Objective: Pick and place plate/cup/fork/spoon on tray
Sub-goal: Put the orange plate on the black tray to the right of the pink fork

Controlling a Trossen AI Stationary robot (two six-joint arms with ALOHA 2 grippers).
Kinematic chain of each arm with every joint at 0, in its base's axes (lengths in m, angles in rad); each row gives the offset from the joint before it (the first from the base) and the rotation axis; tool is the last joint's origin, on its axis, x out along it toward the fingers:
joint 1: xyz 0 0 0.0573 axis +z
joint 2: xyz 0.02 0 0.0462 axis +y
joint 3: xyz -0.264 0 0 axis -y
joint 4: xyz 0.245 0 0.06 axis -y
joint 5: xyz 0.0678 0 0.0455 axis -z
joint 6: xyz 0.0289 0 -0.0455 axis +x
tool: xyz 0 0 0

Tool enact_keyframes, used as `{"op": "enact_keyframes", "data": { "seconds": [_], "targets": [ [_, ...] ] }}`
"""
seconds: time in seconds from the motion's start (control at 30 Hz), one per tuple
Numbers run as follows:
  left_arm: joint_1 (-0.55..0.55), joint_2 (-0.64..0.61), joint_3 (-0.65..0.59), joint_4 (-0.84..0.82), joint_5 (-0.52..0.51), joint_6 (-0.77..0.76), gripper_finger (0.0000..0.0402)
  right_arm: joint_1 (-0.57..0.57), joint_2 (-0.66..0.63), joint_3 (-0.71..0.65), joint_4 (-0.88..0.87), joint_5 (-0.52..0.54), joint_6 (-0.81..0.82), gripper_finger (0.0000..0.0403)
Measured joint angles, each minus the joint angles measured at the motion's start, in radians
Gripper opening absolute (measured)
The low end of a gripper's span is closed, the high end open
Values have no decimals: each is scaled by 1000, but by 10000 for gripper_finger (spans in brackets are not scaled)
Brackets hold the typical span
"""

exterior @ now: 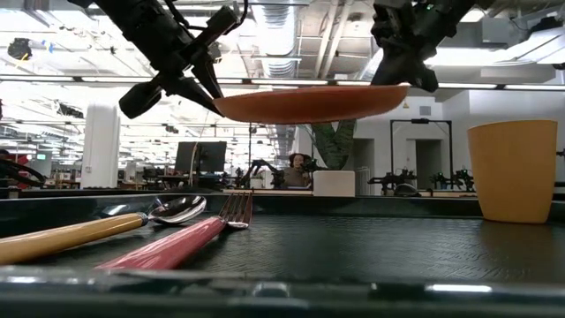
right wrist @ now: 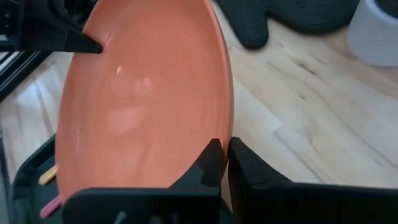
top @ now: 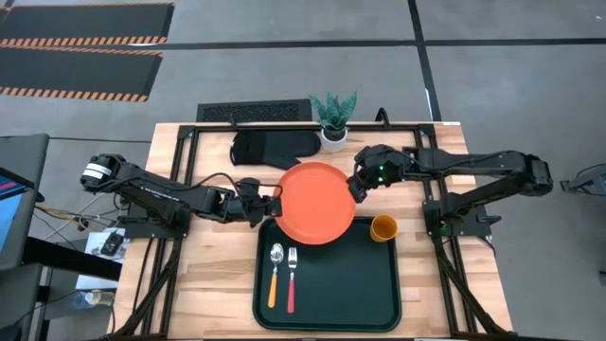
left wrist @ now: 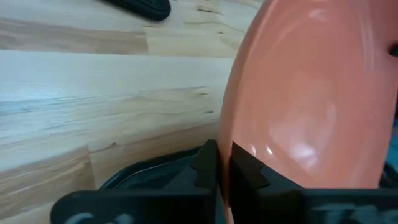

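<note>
The orange-red plate (top: 315, 202) hangs level in the air over the far edge of the dark tray (top: 360, 294); it also shows in the low view (exterior: 309, 102). My left gripper (top: 272, 205) is shut on its left rim and my right gripper (top: 357, 188) is shut on its right rim. The orange cup (top: 383, 227) stands upright in the tray's far right corner. The spoon (top: 275, 275) and the red-handled fork (top: 292, 278) lie side by side on the tray's left part. My left gripper pinches the plate's left rim (left wrist: 225, 140) between its two fingers, one above and one below, coming from the table's left, slanting down. The plate is lifted clear and level. My right gripper pinches the plate's right rim (right wrist: 225, 134) between its two fingers, coming from the table's right, slanting down. The plate is held clear of the tray.
A black oven mitt (top: 273, 147) lies on the table beyond the plate. A white pot with a green plant (top: 333, 121) stands at the far edge. Bare wood shows left of the tray (top: 204, 275) and right of it.
</note>
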Motion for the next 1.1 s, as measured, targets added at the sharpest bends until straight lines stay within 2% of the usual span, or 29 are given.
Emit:
{"op": "enact_keyframes", "data": {
  "seconds": [0.17, 0.4, 0.5, 0.6, 0.77, 0.97, 1.1],
  "targets": [
    [-1, 0, -1, 40, 63, 112, 34, -14, -5, 12, -25, -83, -26, 7],
    [2, -31, 3, 58, 258, 221, 132, -67, -18, 146, -151, -170, -169, 2],
    [0, -58, 2, 59, 283, 236, 170, -92, -16, 167, -159, -239, -203, 2],
    [0, -88, 1, 64, 271, 239, 196, -88, -2, 170, -155, -262, -216, 1],
    [0, -122, 0, 67, 253, 241, 213, -82, 28, 170, -156, -294, -249, 1],
    [0, -150, 0, 48, 389, 281, 215, -93, 34, 169, -213, -365, -310, 1],
    [0, -154, -1, 29, 452, 303, 215, -71, 34, 169, -253, -376, -350, 1]
  ]
}}
